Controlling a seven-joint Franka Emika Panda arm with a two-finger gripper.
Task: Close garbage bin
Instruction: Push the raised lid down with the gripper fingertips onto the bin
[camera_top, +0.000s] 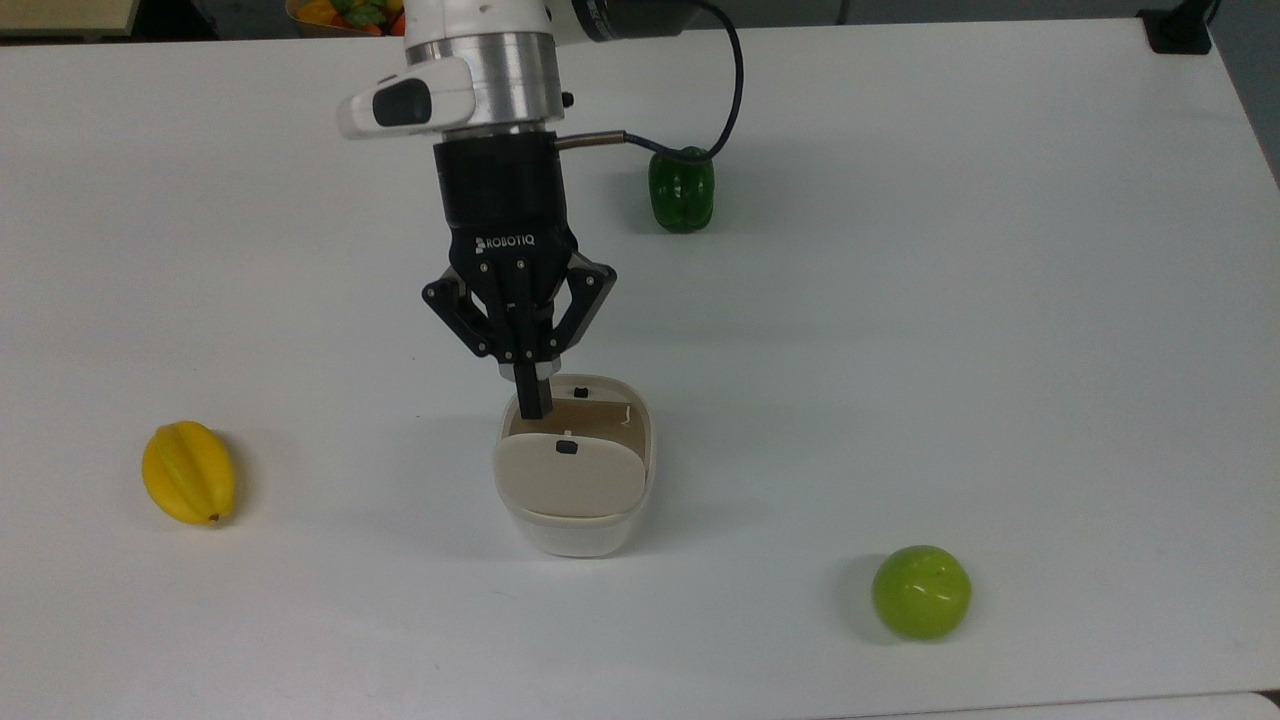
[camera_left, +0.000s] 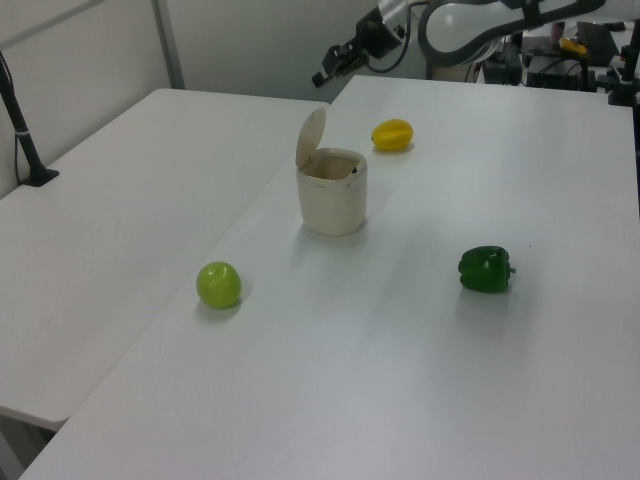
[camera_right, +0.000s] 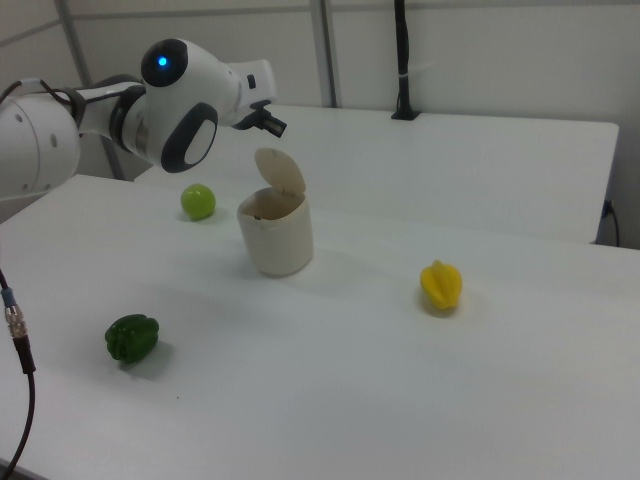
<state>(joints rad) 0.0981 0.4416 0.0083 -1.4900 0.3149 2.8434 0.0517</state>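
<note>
Jaws (camera_top: 534, 405) pressed together, empty — poised above the open garbage bin (camera_top: 577, 515)

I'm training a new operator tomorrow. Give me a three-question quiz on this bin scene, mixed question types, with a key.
1. True or false: the bin's lid is shut flat.
2. In the top view, which fruit lies nearest the picture's left edge?
A. green apple
B. yellow starfruit
C. green pepper
3. Fill in: the tool's fingers are ____ together.

Key:
1. False; the lid stands raised, as the left view shows.
2. B
3. closed
</note>
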